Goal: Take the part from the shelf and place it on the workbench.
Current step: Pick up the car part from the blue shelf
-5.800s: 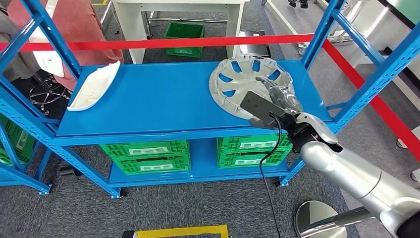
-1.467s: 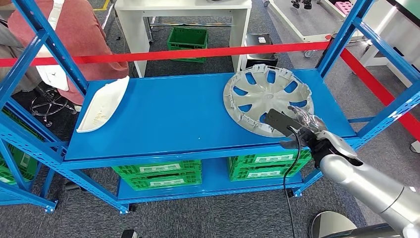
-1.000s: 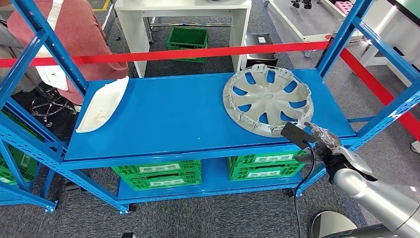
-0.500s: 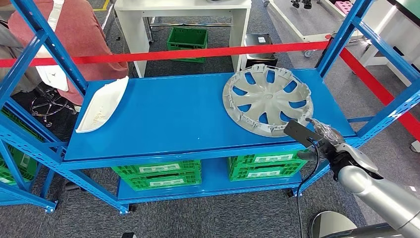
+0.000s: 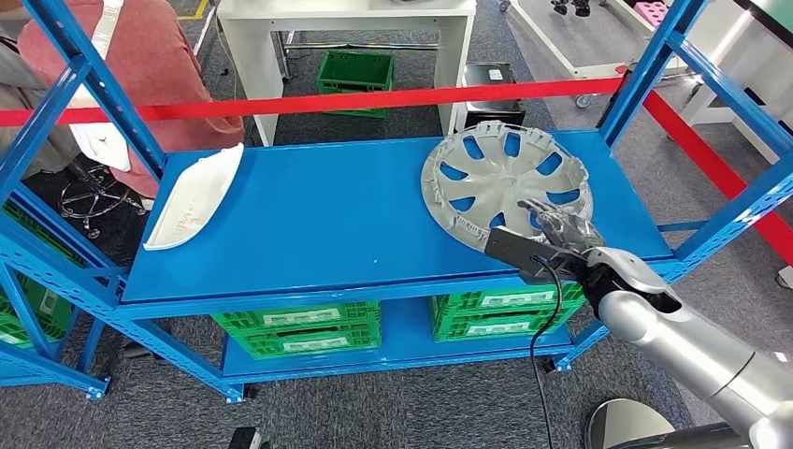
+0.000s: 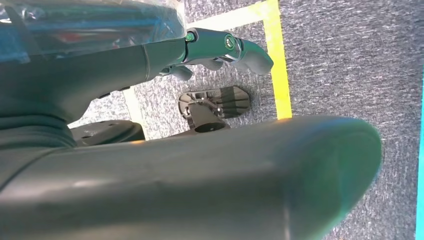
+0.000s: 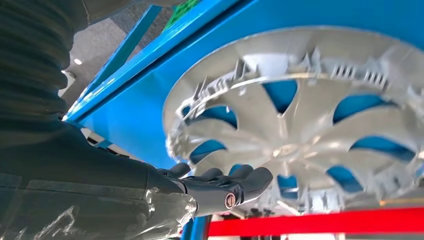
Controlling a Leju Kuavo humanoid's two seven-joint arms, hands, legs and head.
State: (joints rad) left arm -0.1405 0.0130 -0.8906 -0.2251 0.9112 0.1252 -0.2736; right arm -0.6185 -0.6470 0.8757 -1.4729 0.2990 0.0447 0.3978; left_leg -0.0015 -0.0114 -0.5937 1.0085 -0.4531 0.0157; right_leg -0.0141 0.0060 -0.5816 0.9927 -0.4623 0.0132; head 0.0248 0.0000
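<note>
The silver hubcap lies flat on the right end of the blue shelf. The right robot hand reaches over its near rim, fingers apart, gripping nothing. The left robot hand is empty.

Our right arm is a smooth silver tube with a bright sheen, ending in a black ribbed cuff at the wrist. Just beside that cuff sits a flat black rectangular module, from which a thin black cable hangs. Beyond the cuff, our right hand is dark grey under a clear crinkled plastic wrap, and its fingers show a small round copper-coloured screw head. Our left hand is dark grey too, with green-tinted screw heads.
</note>
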